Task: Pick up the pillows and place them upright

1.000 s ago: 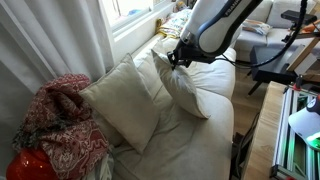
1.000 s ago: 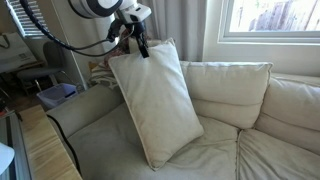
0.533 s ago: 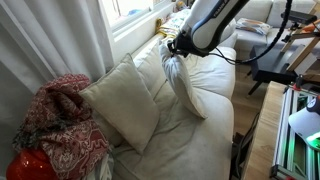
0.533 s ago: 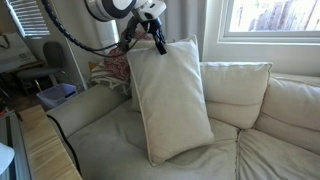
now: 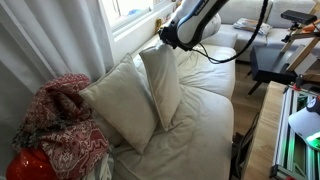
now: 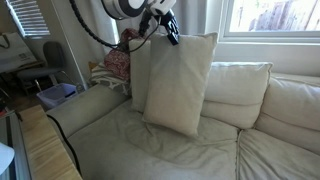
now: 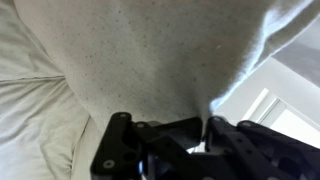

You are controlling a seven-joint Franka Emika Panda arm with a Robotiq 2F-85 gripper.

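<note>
Fingers (image 7: 120,140) of the black Robotiq gripper (image 7: 168,122) are clenched on the top edge of a large cream square fabric throw pillow (image 6: 178,85). In the wrist view the dark fingers enter from the bottom. The speckled off-white cloth of the pillow (image 7: 150,50) is pinched between them and fills most of the picture above.

In both exterior views the gripper (image 5: 165,38) hangs from the white and black robot arm (image 5: 195,18) at the middle of this pillow's top edge, close to the back of the sofa. The pillow stands upright on the seat of the cream fabric sofa (image 5: 205,130). Its lower edge rests on the seat cushion and its rear face is turned toward the cream back cushion (image 6: 240,85).

A second cream throw pillow (image 5: 120,100) of the same kind leans upright just beside it, nearer the end of the sofa, and the two appear to touch. In an exterior view only a strip of this second pillow (image 6: 138,70) shows behind the held one.

Past the second pillow, at the sofa's end, lies a crumpled red patterned blanket (image 5: 58,120). A white curtain (image 5: 55,40) hangs behind the sofa, next to a bright window (image 6: 270,15).
</note>
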